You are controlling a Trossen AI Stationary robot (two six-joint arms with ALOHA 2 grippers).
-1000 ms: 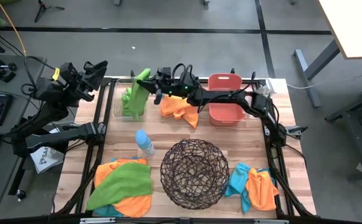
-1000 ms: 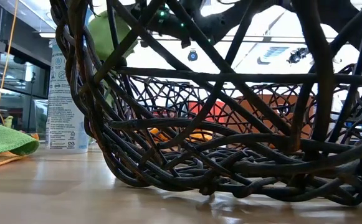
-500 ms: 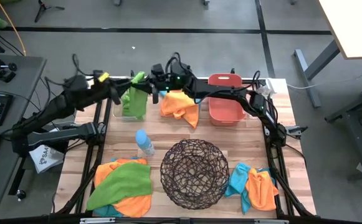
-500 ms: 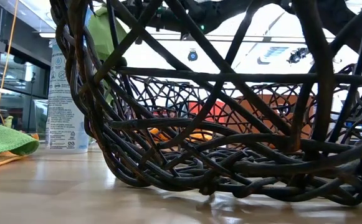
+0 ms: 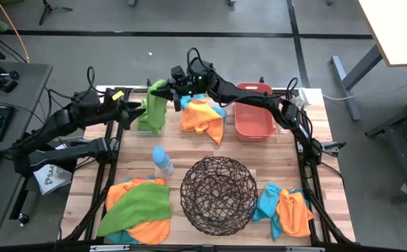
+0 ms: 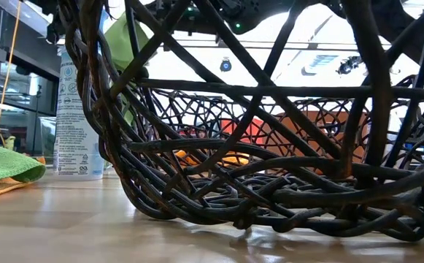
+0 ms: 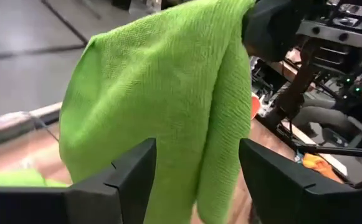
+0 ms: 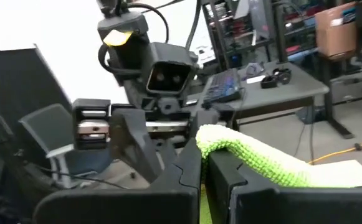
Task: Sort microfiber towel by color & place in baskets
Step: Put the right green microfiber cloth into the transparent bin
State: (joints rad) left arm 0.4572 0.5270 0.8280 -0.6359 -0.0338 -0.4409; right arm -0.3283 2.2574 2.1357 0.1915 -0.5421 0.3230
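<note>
My right gripper (image 5: 168, 87) reaches across the far side of the table and is shut on a bright green towel (image 5: 154, 108), which hangs over the clear bin (image 5: 139, 124). My left gripper (image 5: 134, 110) is open just left of that towel; in its wrist view the towel (image 7: 162, 99) hangs right in front of the gap between its fingers (image 7: 196, 186), and I see no touch. An orange towel (image 5: 203, 119) lies next to the salmon basket (image 5: 253, 120). The round wire basket (image 5: 219, 194) stands at the near middle. My right gripper pinches the green towel at its top fold (image 8: 221, 138) between the two shut fingers (image 8: 187, 177). The cloth drapes over one finger. It is lifted and hangs slack below the gripper in several layers (image 7: 218, 124); whether its lower end touches the bin, I cannot tell.
A blue-capped pale bottle (image 5: 162, 161) stands left of the wire basket. A pile of green, orange and turquoise towels (image 5: 136, 210) lies at the near left, a turquoise and orange pile (image 5: 285, 210) at the near right. The wire basket (image 6: 270, 146) fills the low view.
My left arm has swung from the table's far left corner toward the hanging green towel and lowered, ending right beside it. My right gripper has stayed in place, still holding the towel, which stays hanging over the clear bin.
</note>
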